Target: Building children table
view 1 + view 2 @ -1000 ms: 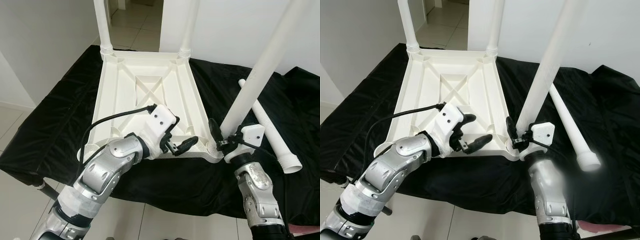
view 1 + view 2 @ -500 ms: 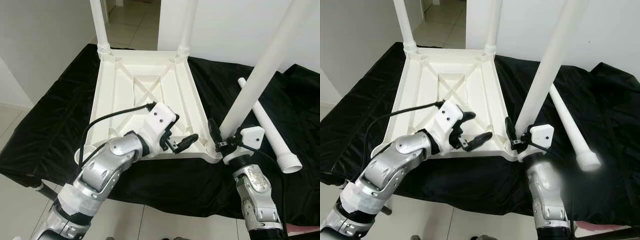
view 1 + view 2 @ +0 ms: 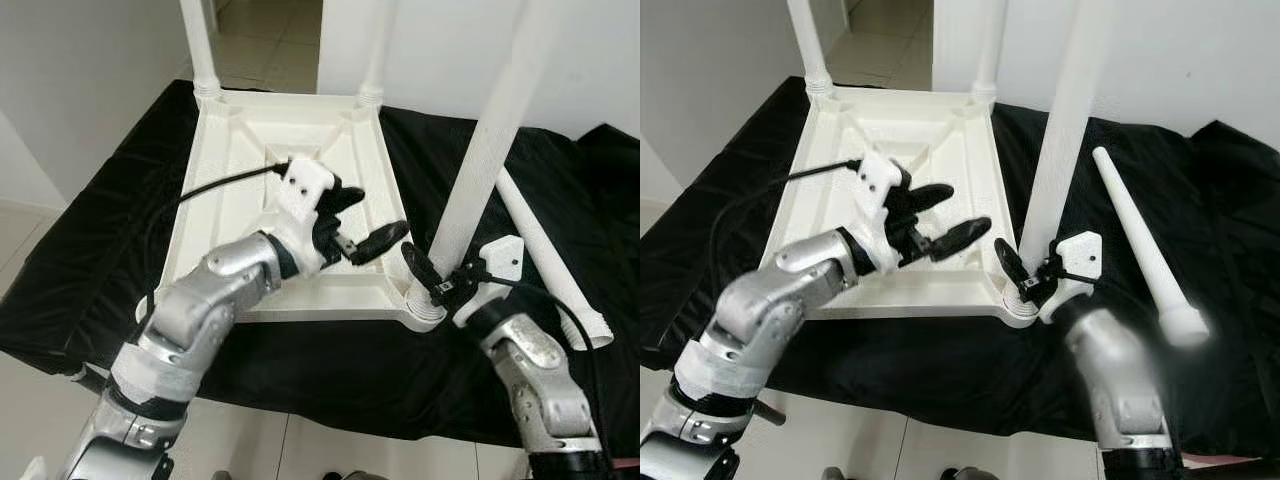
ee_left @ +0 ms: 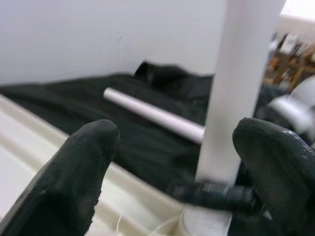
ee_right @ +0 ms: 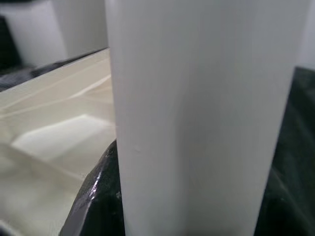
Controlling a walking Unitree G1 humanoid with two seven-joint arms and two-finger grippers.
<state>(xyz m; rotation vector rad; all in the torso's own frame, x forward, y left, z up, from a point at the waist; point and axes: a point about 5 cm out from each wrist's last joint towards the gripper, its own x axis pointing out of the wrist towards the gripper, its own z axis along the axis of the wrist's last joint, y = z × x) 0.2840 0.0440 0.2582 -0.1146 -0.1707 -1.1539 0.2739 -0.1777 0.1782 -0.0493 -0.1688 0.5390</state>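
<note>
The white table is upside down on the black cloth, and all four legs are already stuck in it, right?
Not quite. The white table is upside down on the black cloth, but three legs stand in it. The fourth leg lies loose on the cloth beside it, as the right eye view shows. The right gripper holds the near leg.

Near-corner upright leg (image 3: 487, 150) blocks passage beside right gripper (image 3: 437, 283), loose leg (image 3: 1137, 238) lies on cloth to its right, open tabletop underside (image 3: 250, 175) behind left gripper (image 3: 360, 222)
</note>
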